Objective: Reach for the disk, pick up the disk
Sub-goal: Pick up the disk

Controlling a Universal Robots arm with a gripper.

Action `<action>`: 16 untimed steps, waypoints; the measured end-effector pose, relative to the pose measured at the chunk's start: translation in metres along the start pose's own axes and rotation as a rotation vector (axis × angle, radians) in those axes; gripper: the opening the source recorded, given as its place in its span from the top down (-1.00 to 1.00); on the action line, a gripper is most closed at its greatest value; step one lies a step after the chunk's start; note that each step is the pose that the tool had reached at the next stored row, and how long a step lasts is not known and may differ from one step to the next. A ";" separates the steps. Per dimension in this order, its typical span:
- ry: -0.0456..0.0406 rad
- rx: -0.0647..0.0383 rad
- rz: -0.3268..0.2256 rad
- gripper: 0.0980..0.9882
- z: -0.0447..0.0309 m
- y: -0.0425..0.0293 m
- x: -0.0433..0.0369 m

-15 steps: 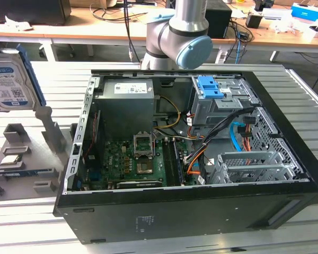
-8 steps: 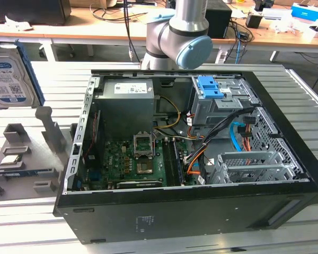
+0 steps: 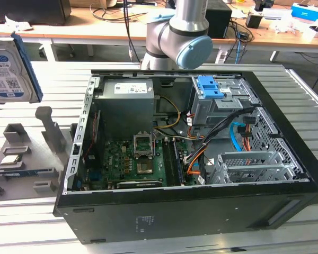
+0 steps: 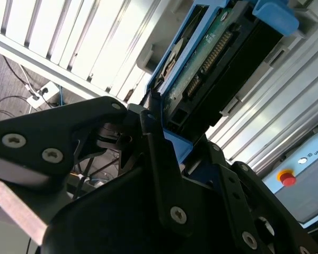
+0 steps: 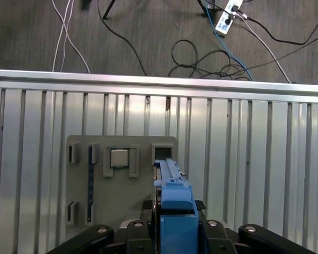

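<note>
the claw (image 5: 173, 228) was clamped on the disk (image 5: 175, 203), holding it on edge above the grey holder (image 5: 122, 203) on the slatted tabletop (image 5: 254, 159).

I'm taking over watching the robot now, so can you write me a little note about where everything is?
Gripper: fingers shut on the disk.
Disk: upright, held in the air above the grey holder tray, at the exterior view's left of the open computer case. A small chip sits in the tray.
Done: reach and grasp; the disk looks picked up.
Left: nothing of the pick-up, as far as shows.
</note>
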State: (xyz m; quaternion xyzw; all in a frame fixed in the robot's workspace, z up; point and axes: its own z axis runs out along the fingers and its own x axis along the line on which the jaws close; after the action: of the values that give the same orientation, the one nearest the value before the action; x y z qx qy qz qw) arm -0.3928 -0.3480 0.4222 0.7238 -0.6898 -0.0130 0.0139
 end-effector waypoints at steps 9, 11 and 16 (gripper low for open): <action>0.0000 0.000 0.000 0.39 -0.0179 0.0005 0.0000; 0.0000 0.000 0.000 0.39 -0.0237 0.0007 0.0000; 0.0001 0.000 0.000 0.39 -0.0413 0.0011 -0.0004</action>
State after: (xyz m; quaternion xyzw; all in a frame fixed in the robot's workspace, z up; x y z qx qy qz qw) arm -0.3923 -0.3476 0.4635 0.7238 -0.6898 -0.0130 0.0140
